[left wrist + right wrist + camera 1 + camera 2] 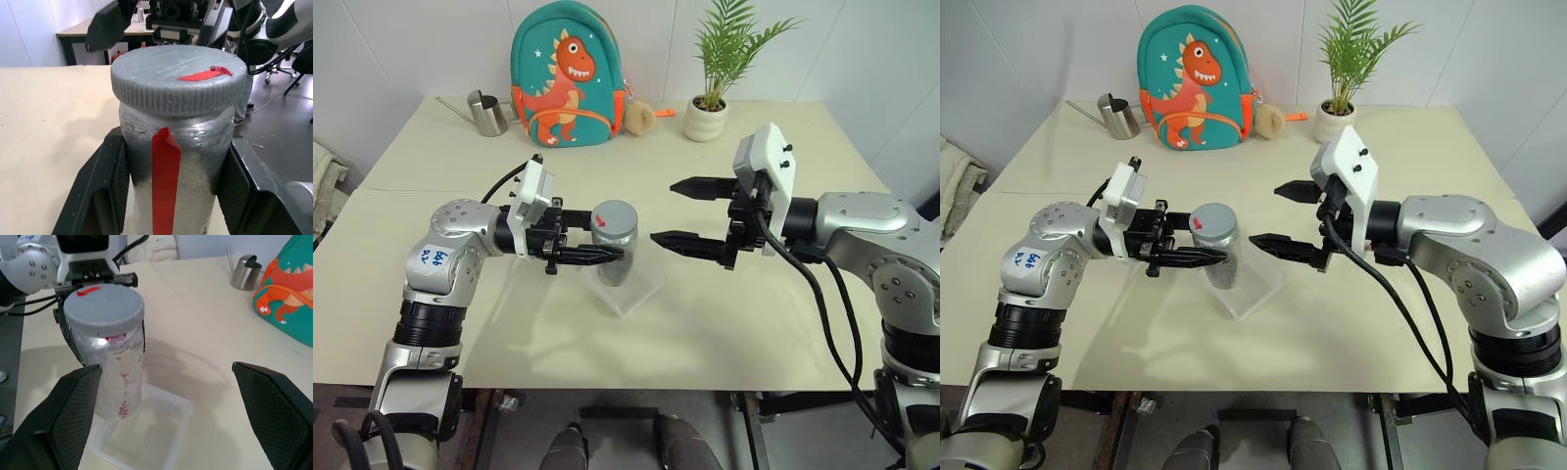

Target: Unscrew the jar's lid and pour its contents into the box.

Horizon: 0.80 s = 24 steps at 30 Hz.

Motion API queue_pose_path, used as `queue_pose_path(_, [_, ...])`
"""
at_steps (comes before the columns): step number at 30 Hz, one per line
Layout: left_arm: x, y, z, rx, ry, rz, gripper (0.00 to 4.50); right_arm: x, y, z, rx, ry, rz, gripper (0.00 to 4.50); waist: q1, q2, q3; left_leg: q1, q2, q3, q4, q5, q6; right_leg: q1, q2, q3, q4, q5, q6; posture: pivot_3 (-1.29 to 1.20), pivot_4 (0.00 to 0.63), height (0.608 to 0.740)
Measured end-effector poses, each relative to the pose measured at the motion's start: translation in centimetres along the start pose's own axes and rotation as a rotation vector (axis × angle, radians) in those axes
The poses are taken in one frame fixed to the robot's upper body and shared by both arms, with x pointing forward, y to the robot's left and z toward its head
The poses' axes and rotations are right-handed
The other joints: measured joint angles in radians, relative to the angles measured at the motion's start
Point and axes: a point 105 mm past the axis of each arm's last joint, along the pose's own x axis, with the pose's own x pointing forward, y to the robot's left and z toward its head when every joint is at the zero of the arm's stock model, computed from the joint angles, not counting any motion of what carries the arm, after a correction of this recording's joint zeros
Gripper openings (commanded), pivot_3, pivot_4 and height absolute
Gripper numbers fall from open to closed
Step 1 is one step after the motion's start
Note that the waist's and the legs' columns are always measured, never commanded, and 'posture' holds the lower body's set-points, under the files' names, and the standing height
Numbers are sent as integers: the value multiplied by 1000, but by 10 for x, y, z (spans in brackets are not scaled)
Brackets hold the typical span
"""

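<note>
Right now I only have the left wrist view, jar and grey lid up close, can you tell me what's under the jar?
Observer: The box sits on the table right below the jar; the jar is held over it.
Operator: Is the left gripper really gripping?
Observer: Yes, the left gripper is shut on the jar just below the lid.
Operator: And that black finger behind the lid?
Observer: That belongs to the right gripper, open and wide, beside the lid without touching it.
Operator: Anything in the way behind?
Observer: A dinosaur backpack, a steel watering can and a potted plant stand along the far edge of the table, well apart from the jar.
</note>
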Motion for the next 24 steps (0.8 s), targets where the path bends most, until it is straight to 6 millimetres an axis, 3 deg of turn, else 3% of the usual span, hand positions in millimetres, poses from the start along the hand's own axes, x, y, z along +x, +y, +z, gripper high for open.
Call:
queue_pose_path(5, [0,1,-2,-6,-5,-4,2009,1,0,12,-8,-31,0,4479,-1,0,0,0,0,0,0,0,0,0,0,0,0,0,0,0,150,740])
queue_pose_path(12, [1,2,-5,-9,-1,-11,2009,16,7,28,33,-103,25,4479,-1,0,0,0,0,0,0,0,0,0,0,0,0,0,0,0,150,740])
queue_pose_path(24, [2,2,-4,3,0,-17,2009,45,26,28,97,-103,109,4479,-3,0,0,0,0,0,0,0,0,0,0,0,1,0,0,0,150,740])
